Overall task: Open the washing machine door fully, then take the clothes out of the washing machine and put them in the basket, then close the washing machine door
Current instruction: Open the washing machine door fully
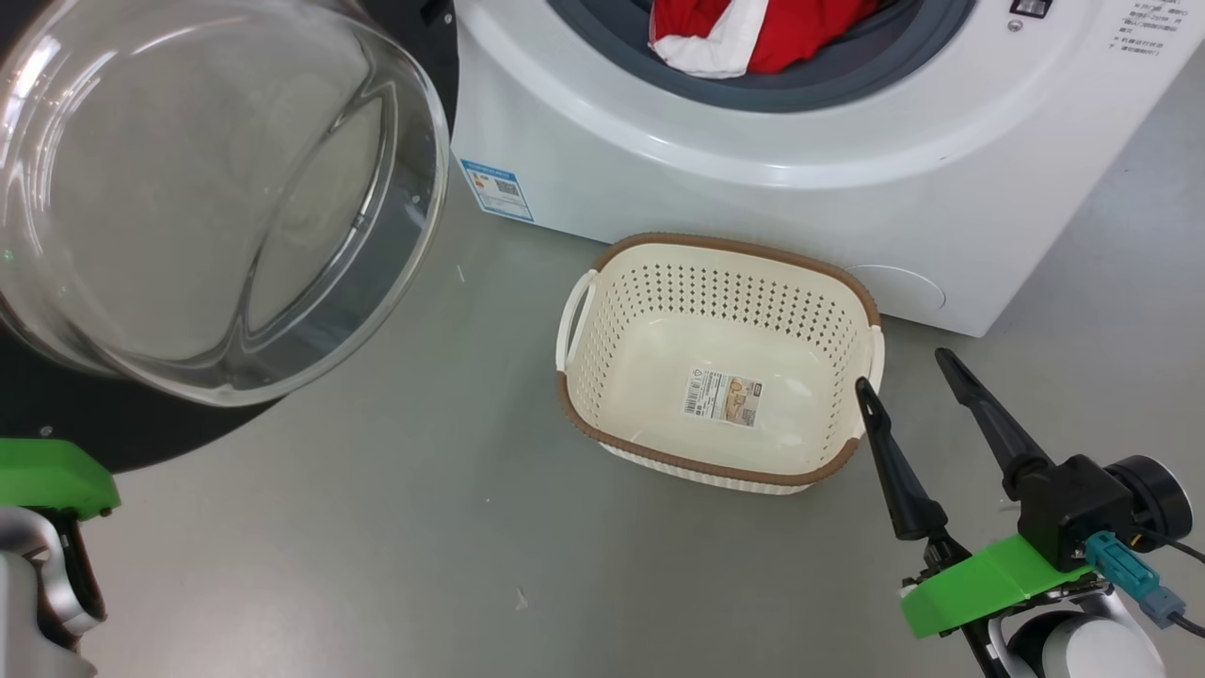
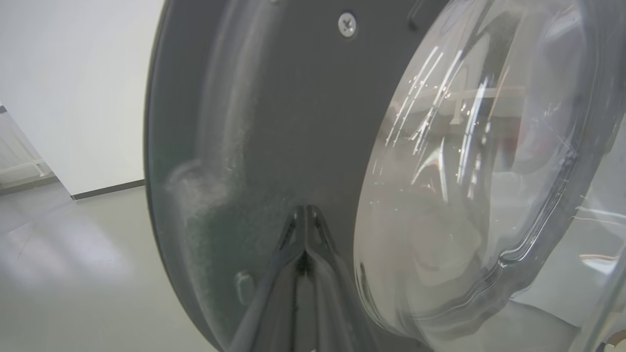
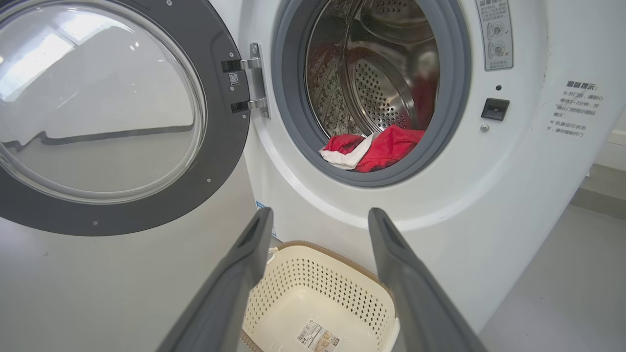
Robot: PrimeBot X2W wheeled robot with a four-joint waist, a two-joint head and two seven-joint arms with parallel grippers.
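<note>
right gripper (image 1: 902,367) just beside basket (image 1: 734,247)

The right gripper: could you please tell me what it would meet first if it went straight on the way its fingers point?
Most likely the washing machine, on its white front just below the grey drum ring. The open right gripper aims over the basket, which sits lower. Depth is unclear.
</note>
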